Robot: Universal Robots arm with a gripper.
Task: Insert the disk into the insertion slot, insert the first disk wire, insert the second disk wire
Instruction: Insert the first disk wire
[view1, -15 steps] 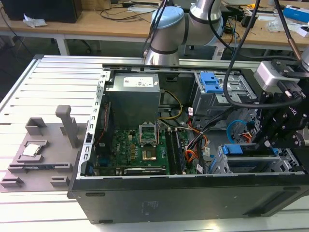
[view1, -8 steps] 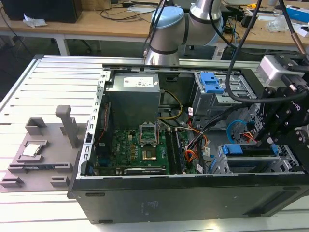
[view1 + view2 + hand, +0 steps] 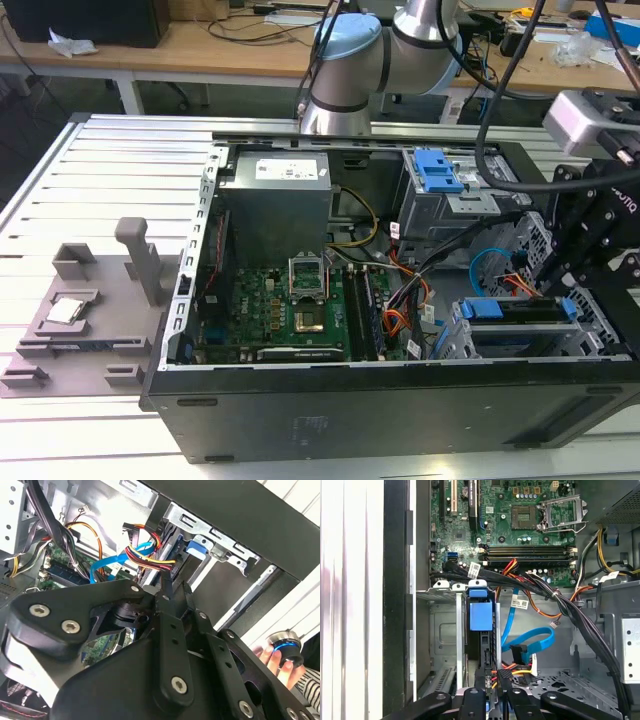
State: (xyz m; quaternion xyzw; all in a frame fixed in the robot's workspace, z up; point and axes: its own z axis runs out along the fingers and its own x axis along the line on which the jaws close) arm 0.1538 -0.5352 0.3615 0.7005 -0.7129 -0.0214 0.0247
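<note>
Reaching for the black plug of the first disk wire [image 3: 503, 672], the gripper [image 3: 492, 674] has its fingers [image 3: 483, 682] nearly together right behind the disk [image 3: 481, 615], probably to line the plug up with the drive. Disk already sits in the insertion slot [image 3: 442, 630], toward the counter's [image 3: 100, 160] near edge, at the exterior view's right. Blue cable [image 3: 530, 645] loops beside the slot.

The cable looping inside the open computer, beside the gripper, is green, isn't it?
Not green. The cable looping inside the open computer, beside the gripper, is blue, as the first wrist view shows.
</note>
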